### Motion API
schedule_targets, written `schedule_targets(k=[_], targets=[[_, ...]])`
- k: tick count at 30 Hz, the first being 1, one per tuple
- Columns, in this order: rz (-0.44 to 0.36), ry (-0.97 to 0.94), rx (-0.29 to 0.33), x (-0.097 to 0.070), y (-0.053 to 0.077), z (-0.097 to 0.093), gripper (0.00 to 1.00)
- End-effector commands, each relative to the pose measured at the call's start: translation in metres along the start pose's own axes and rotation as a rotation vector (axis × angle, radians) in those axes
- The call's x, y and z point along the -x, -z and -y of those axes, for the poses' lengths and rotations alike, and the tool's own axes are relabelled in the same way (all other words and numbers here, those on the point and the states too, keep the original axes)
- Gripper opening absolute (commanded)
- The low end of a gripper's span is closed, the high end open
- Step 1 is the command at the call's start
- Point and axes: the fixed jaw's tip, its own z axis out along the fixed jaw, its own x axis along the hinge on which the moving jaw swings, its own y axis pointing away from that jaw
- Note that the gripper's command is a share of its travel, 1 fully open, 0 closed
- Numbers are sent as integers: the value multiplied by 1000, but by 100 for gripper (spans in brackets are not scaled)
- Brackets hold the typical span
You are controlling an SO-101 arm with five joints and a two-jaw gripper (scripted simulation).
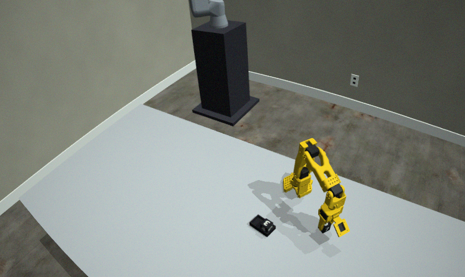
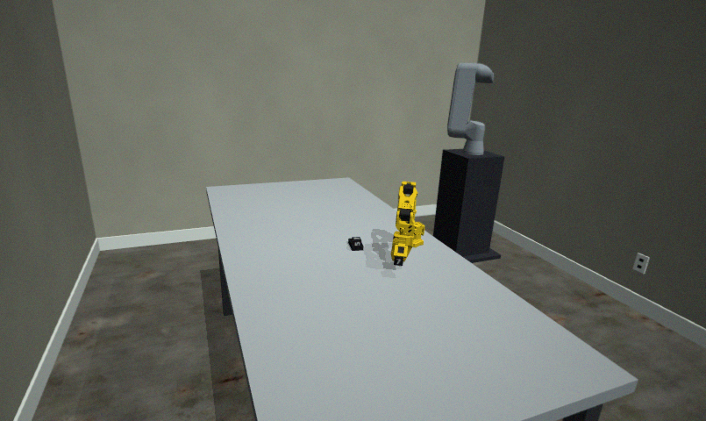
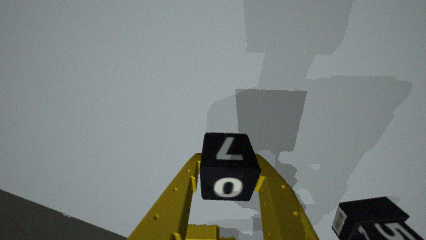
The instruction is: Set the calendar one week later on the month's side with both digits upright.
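Observation:
My yellow gripper (image 3: pixel 230 187) is shut on a black number cube (image 3: pixel 230 166) and holds it just above the table; the cube shows a 7 on its far face and a 0 on the face toward the wrist camera. The gripper also shows in the top view (image 1: pixel 327 228) and the exterior view (image 2: pixel 398 260). The black calendar tray (image 1: pixel 259 225) lies flat on the table to the gripper's right, with the second cube (image 1: pixel 267 223) standing in it, a 3 on top. In the wrist view the second cube (image 3: pixel 372 222) is at the lower right, showing a 5.
A dark pedestal (image 1: pixel 222 68) with a grey robot arm (image 2: pixel 466 106) stands on the floor beyond the table's far edge. The arm's base (image 1: pixel 298 182) sits near the table's right edge.

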Motion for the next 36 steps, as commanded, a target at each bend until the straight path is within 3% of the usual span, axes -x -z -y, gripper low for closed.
schedule_targets(k=[1, 21, 36], targets=[[27, 12, 2, 3, 2, -1, 18], [27, 12, 2, 3, 2, -1, 35], [27, 12, 2, 4, 7, -1, 36]])
